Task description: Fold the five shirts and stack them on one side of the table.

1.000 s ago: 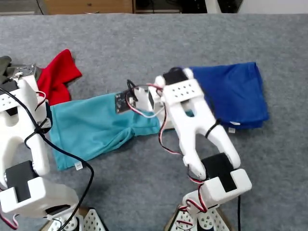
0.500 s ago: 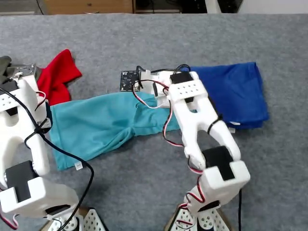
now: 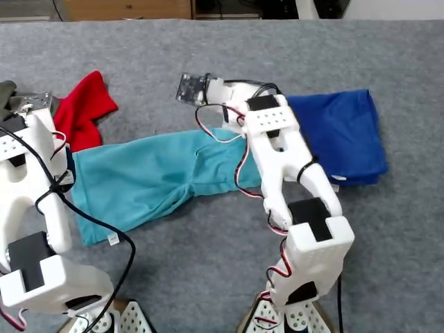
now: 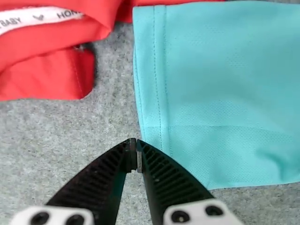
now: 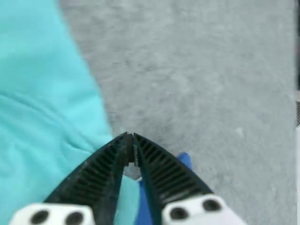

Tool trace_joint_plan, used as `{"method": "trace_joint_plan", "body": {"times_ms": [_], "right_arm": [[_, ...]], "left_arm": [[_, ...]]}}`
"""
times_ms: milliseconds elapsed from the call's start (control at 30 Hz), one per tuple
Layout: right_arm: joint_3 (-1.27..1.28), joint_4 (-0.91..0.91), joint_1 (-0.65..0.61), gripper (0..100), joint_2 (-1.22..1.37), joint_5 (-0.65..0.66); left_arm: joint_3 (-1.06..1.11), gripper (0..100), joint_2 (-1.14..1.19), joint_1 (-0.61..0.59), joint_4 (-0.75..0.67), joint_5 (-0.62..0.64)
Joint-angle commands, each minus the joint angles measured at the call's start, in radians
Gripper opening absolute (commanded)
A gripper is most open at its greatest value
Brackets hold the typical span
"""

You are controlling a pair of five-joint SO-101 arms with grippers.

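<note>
A teal shirt (image 3: 146,177) lies stretched across the middle of the grey table, its right end under the right arm (image 3: 281,156). My right gripper (image 5: 130,140) is shut at the teal shirt's (image 5: 42,122) far edge, the cloth running under its fingers, with a sliver of the blue shirt (image 5: 185,160) beside them. The blue shirt (image 3: 343,135) lies folded at the right. A red shirt (image 3: 83,107) lies crumpled at the far left. My left gripper (image 4: 133,154) is shut and holds nothing, just off the teal shirt's (image 4: 220,89) hem corner, near the red shirt (image 4: 44,56).
The left arm (image 3: 31,180) stands along the table's left edge. A wooden cabinet (image 3: 128,8) runs behind the table's far edge. Bare grey carpet (image 3: 208,270) spreads in front between the two arm bases.
The right arm swung away toward the table's far side. The left arm stayed still.
</note>
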Motion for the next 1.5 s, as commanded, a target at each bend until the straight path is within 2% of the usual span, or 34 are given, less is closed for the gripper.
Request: {"method": "trace_joint_plan", "body": {"times_ms": [0,67,133,200,267,400,500,700,833,967,1067,1167,1233,1467], "right_arm": [[-0.053,0.011,0.016,0.1,-0.065,-0.035],[-0.056,0.086,0.015,0.1,-0.076,-0.04],[-0.074,0.238,-0.015,0.1,-0.13,-0.04],[-0.087,0.414,-0.064,0.1,-0.208,-0.04],[-0.067,0.496,-0.116,0.1,-0.269,-0.04],[0.025,0.5,-0.205,0.1,-0.321,-0.075],[0.085,0.411,-0.254,0.1,-0.3,-0.137],[0.137,0.123,-0.26,0.2,-0.117,-0.232],[0.131,0.08,-0.262,0.2,0.033,-0.23],[0.084,0.14,-0.248,0.2,0.058,-0.236],[-0.024,0.354,-0.262,0.2,-0.059,-0.236],[-0.143,0.491,-0.268,0.2,-0.209,-0.236],[-0.203,0.514,-0.259,0.2,-0.3,-0.236],[-0.226,0.522,-0.151,0.2,-0.542,-0.236]], "left_arm": [[-0.037,2,-0.054,0.0,0.005,-0.008],[-0.041,2,-0.054,-0.002,0.006,-0.008],[-0.043,2,-0.056,-0.008,0.006,-0.008],[-0.043,2,-0.056,-0.009,0.008,-0.008],[-0.043,2,-0.056,-0.009,0.008,-0.008],[-0.043,2,-0.056,-0.017,0.009,-0.005],[-0.051,2,-0.056,-0.049,0.038,-0.006],[-0.061,5,-0.056,-0.114,0.057,-0.038],[-0.063,6,-0.056,-0.144,0.057,-0.094],[-0.064,6,-0.056,-0.164,0.057,-0.114],[-0.064,7,-0.056,-0.169,0.063,-0.114],[-0.066,14,-0.056,-0.16,0.098,-0.107],[-0.066,18,-0.056,-0.158,0.112,-0.107],[-0.092,20,-0.048,-0.16,0.114,-0.106]]}}
